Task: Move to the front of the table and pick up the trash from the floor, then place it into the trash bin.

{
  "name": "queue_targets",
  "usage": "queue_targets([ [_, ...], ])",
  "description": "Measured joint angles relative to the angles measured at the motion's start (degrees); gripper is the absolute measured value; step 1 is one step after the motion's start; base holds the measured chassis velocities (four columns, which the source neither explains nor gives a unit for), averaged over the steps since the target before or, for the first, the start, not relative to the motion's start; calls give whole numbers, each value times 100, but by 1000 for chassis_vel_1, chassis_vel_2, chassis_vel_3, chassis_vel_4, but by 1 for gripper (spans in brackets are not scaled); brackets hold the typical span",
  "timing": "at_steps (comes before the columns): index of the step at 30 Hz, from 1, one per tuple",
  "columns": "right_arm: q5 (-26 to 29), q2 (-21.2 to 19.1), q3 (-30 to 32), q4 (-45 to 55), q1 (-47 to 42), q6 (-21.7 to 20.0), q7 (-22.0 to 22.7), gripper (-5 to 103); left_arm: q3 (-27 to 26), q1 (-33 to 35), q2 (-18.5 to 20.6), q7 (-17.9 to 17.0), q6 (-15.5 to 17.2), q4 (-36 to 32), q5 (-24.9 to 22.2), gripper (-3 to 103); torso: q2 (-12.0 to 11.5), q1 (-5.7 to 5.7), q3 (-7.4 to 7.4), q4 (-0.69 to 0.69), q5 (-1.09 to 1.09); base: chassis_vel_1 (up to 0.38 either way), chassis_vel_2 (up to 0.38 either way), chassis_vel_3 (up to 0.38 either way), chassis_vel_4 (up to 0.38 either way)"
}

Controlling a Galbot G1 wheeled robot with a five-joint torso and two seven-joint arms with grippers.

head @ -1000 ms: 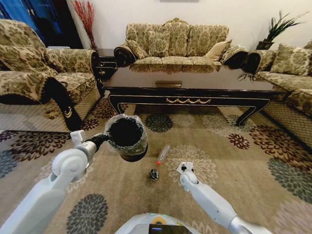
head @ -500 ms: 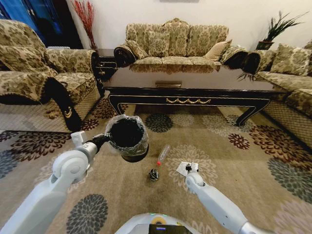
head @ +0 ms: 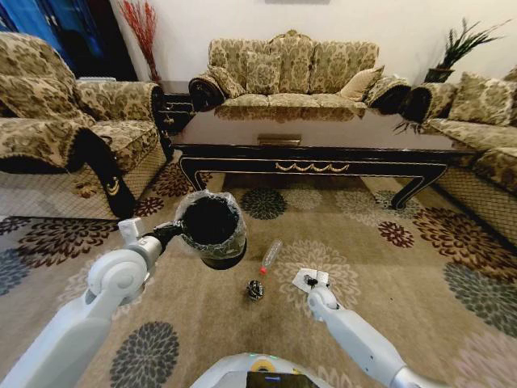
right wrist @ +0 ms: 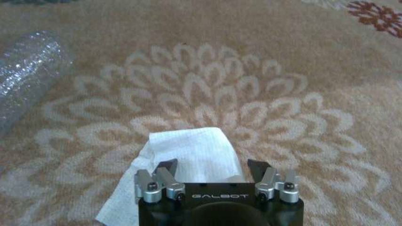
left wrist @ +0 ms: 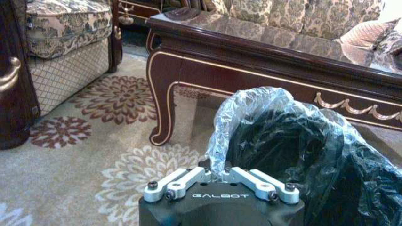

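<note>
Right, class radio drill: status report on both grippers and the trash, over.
Left gripper shut on trash bin, held up. Right gripper open over white paper on carpet. Bottle and dark ball alongside, nothing blocking.

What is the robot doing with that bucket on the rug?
It is tidying up. The left gripper holds the trash bin by its bagged rim, up off the carpet in front of the table. The right gripper is open, low over the white paper. The plastic bottle and a small dark ball lie nearby.
</note>
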Motion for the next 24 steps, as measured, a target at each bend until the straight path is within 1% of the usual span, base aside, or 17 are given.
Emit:
queue_targets([
  [1,-4,-10,-7,16,-1,3,0,73,3,0,0,0,0,2,0,4,0,0,0,0,0,0,0,0,0],
  [2,-6,-17,-10,25,-2,4,0,73,4,0,0,0,-1,4,1,4,0,0,0,0,0,0,0,0,0],
  [4,-16,-59,-18,64,-8,12,-1,65,7,-7,0,0,-1,15,2,4,0,0,0,0,0,0,0,0,0],
  [5,-16,-59,-18,64,-8,12,-1,65,7,-7,0,0,-1,15,2,4,0,0,0,0,0,0,0,0,0],
  [8,-31,-85,-21,91,-25,25,-11,53,10,-18,6,0,-4,19,8,4,0,0,0,0,0,0,0,0,0],
  [10,-39,-86,-22,94,-31,26,-15,53,11,-19,7,0,-5,19,10,4,0,0,0,0,0,0,0,0,0],
  [13,-72,-82,-31,97,-58,30,-35,41,14,-20,11,1,-9,22,13,4,0,0,0,0,0,0,0,0,0],
  [14,-72,-82,-31,97,-58,30,-35,41,14,-20,11,1,-9,22,13,4,0,0,0,0,0,0,0,0,0],
  [15,-77,-80,-32,98,-62,31,-38,37,15,-20,13,1,-9,22,13,4,0,0,0,0,0,0,0,0,0],
  [16,-87,-76,-33,97,-69,34,-41,37,15,-20,18,1,-10,23,13,4,0,0,0,0,0,0,0,0,0],
  [17,-98,-74,-35,98,-81,38,-47,29,15,-20,22,1,-10,22,14,4,0,0,0,0,0,0,0,0,0],
  [19,-107,-75,-36,103,-96,43,-53,29,15,-20,23,2,-11,25,16,4,0,0,0,0,0,0,0,0,0],
  [20,-124,-87,-36,124,-120,63,-72,21,16,-21,24,2,-12,27,21,4,0,0,0,0,1,0,0,0,0],
  [21,-147,-103,-35,147,-140,90,-95,18,18,-21,23,2,-13,28,24,4,0,0,0,0,1,0,0,0,0],
  [22,-147,-103,-35,147,-140,90,-95,18,18,-21,23,2,-13,28,24,4,0,0,0,0,1,0,0,0,0],
  [23,-162,-123,-28,177,-161,117,-118,14,19,-21,19,2,-14,28,28,4,0,0,0,0,1,0,0,0,0],
  [24,-169,-143,-20,206,-174,133,-135,14,20,-21,17,2,-14,28,30,4,0,0,0,0,1,0,0,0,0],
])
